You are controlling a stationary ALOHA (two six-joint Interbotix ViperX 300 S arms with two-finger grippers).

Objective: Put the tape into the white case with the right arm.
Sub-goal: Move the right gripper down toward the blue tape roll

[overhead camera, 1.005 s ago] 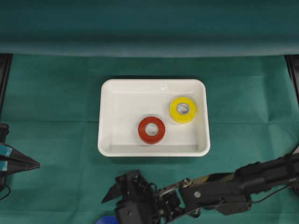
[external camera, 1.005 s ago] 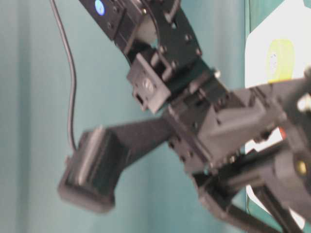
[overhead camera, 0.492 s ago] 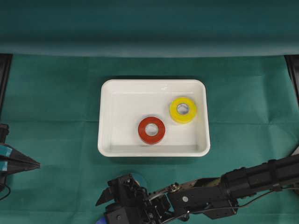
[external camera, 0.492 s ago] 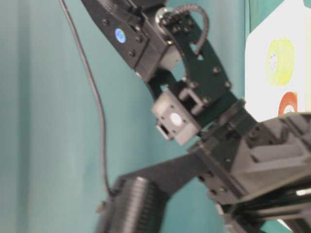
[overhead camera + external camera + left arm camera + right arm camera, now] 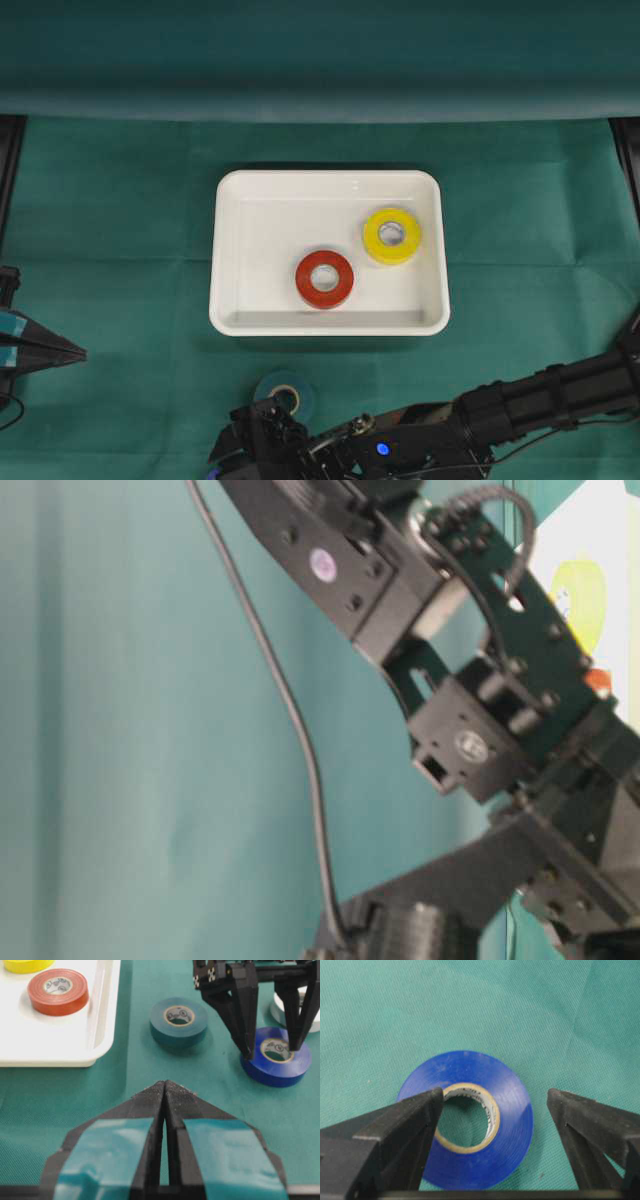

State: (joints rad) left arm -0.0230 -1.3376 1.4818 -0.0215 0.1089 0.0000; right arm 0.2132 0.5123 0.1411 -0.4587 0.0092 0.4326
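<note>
Right wrist view: my right hand point(image 5: 490, 1110) is spread, fingers straddling the blue tape roll point(image 5: 507, 1105) on the tabletop point(image 5: 545, 1015).

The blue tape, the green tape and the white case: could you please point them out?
blue tape point(image 5: 510, 1110), right wrist view, its blue top face.
green tape point(image 5: 192, 1027), left wrist view, its side wall.
white case point(image 5: 328, 177), overhead view, its far rim.
</note>
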